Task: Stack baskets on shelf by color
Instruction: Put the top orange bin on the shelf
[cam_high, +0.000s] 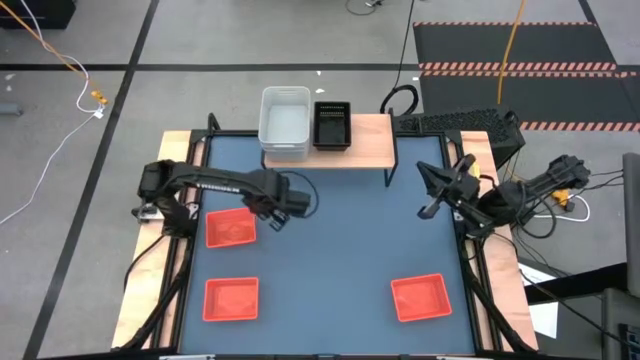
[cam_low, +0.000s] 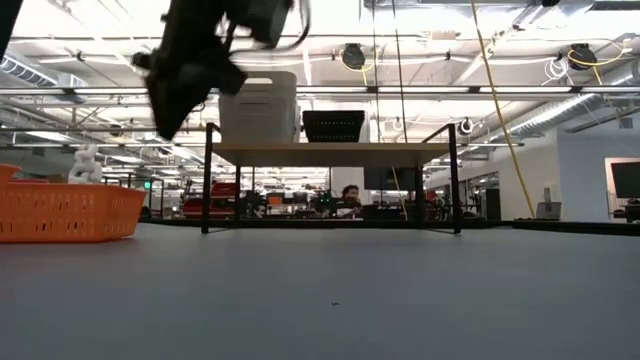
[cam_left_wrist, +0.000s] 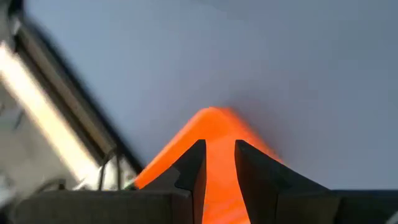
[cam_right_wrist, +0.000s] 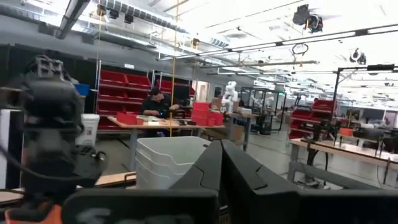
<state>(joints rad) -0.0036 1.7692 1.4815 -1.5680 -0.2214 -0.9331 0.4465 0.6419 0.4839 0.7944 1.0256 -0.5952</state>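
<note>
Left gripper (cam_high: 262, 222) above red basket (cam_high: 231, 228) edge, fingers slightly apart, likely lining up a grasp | right gripper (cam_high: 430, 208) parked, fingers together | white (cam_high: 285, 120), black stacks (cam_high: 332, 125) on shelf (cam_high: 370, 145); reds on table.

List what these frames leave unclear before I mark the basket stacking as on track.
- How many baskets sit in the white stack and the black stack on the shelf: the high view looks straight down; the low view is too far off.
- Left gripper over a red basket: left wrist view is blurred, so contact is unclear.
- Two other red baskets: absent from the low view.
</note>
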